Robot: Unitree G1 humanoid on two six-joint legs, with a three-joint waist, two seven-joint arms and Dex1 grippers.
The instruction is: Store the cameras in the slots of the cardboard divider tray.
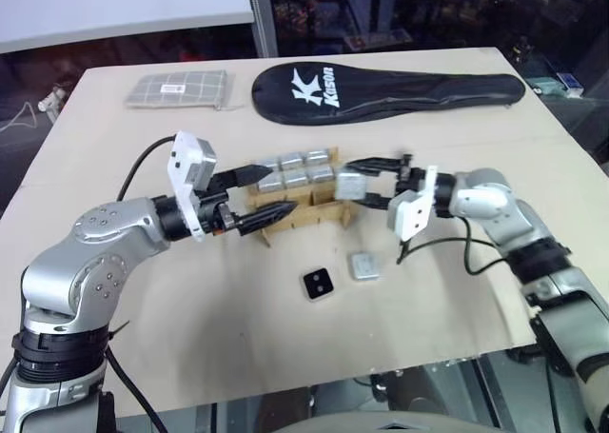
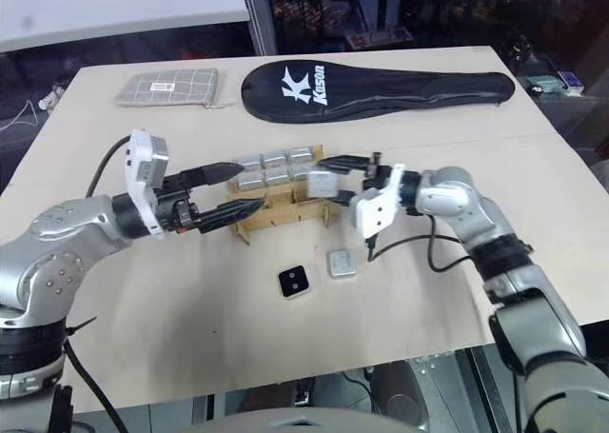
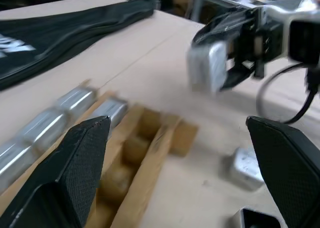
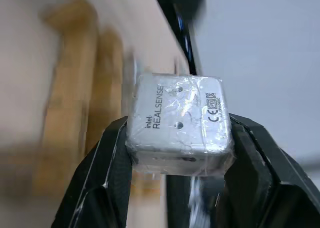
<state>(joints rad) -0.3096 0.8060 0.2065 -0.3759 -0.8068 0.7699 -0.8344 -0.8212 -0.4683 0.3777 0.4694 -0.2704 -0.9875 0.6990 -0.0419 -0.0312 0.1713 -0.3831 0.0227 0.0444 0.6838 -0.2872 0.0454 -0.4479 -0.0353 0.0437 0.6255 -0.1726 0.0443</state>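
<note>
The cardboard divider tray [image 1: 303, 214] stands mid-table, with several silver cameras [image 1: 291, 159] sitting in its far slots. My right gripper [image 1: 355, 187] hovers just beyond the tray's right end, shut on a silver camera [image 4: 177, 123] that it holds off the table. At the tray's left end my left gripper [image 1: 283, 189] is open, with nothing between its fingers [image 3: 75, 163]. In front of the tray two cameras lie loose on the table: one with a black face and two lenses [image 1: 318, 284], and a silver one [image 1: 363, 265].
A long black racket cover [image 1: 381, 88] lies across the back of the table. A grey checkered pouch [image 1: 181, 88] sits at the back left. The table's front edge runs some way in front of the loose cameras.
</note>
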